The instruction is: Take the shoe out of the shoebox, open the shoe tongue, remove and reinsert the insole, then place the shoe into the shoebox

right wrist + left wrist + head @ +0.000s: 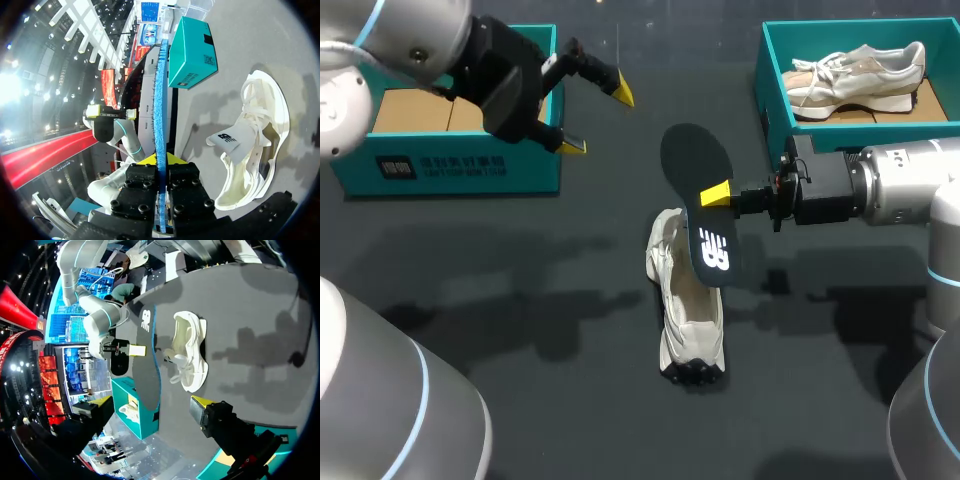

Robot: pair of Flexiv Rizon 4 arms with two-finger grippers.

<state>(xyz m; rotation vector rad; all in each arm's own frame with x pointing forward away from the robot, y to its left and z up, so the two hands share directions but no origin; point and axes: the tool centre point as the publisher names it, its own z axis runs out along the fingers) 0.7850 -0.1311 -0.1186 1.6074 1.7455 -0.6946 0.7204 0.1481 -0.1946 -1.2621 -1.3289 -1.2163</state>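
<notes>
A white shoe lies on the dark table, its opening up and its tongue pulled open. My right gripper is shut on a black insole, held just above the shoe with its printed end toward the near side. In the right wrist view the insole runs edge-on between the fingers, blue underside showing, with the shoe beside it. My left gripper hangs open and empty in front of the left shoebox. Its wrist view takes in the shoe and the insole ahead of it.
A second teal shoebox at the back right holds another white shoe. The left box shows brown cardboard inside. My left arm's base fills the near left corner and my right arm's the near right.
</notes>
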